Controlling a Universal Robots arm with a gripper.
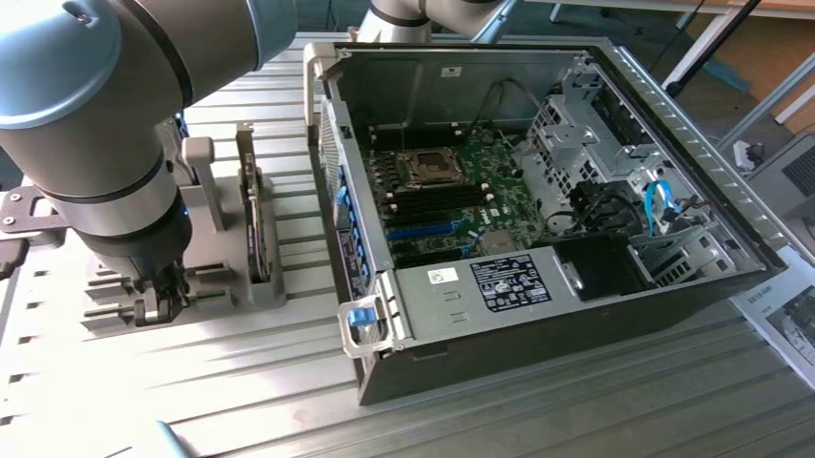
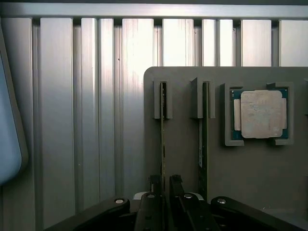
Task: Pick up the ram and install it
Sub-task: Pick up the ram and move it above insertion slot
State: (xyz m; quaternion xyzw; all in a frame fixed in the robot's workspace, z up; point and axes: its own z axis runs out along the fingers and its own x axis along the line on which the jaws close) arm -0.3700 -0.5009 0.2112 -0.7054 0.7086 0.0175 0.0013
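Surface: ribbed table (image 2: pixel 96 120), grey holder (image 2: pixel 183 144).
Ram (image 2: pixel 163 139): on edge — between the jaws.
Gripper (image 2: pixel 164 182): I read it clamped on the Ram (second stick (image 2: pixel 204 139) just beside).

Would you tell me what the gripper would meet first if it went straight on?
Most likely the ram stick, on edge in the grey holder directly ahead of the gripper; contact may already exist.

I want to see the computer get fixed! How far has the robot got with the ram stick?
Done: the gripper is down at the grey holder and shut on the ram. In hand: just that grip, since the ram stands on edge in its slot, not lifted. Left: lifting it and fitting it to the motherboard inside the open computer case.
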